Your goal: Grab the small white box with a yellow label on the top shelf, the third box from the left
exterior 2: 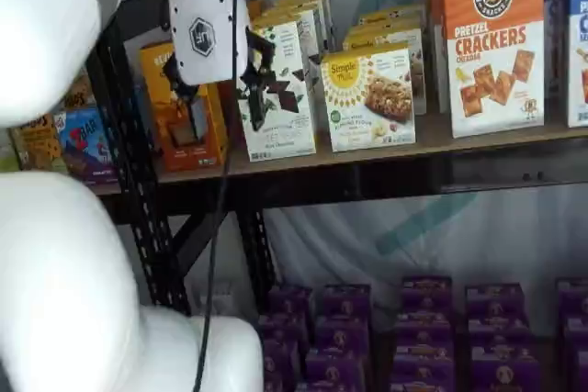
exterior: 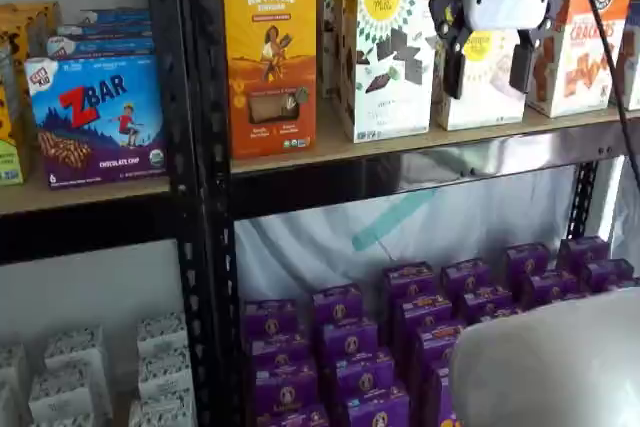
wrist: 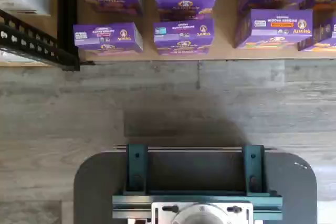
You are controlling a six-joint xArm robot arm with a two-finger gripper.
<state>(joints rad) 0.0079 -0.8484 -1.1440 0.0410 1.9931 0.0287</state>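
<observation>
The white-bodied, black-fingered gripper (exterior: 490, 67) is being held before the shelves, jaws apart and empty. Behind it, the short white carton with a yellow band (exterior 2: 371, 98) is sitting ungrasped on the tan board top shelf (exterior 2: 478, 140); reaching and closing are remaining.

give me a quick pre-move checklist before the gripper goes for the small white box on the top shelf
1. Target found: the small white box stands upright on the top shelf: ok.
2. Gripper open, gap between the fingers shows: ok.
3. Nothing held in the fingers: ok.
4. Lined up with target: in a shelf view it hangs before the box, in the other before the taller white box: cannot tell.
5. Side clearance: neighbours close, cracker box beside it: cannot tell.
</observation>
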